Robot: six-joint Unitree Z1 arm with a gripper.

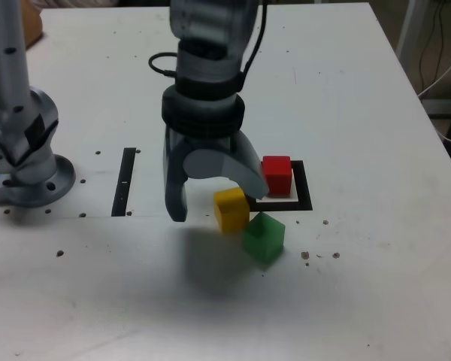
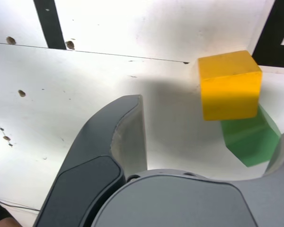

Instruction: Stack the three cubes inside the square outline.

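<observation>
In the exterior view, the grey two-fingered gripper (image 1: pixel 218 192) hangs wide open and empty, left of the flat black square outline (image 1: pixel 304 197). The matte yellow cube (image 1: pixel 231 210) and matte green cube (image 1: pixel 264 237) (tilted, touching each other) sit outside the outline's near-left corner. Only the matte red cube (image 1: pixel 277 175) stands inside it.
</observation>
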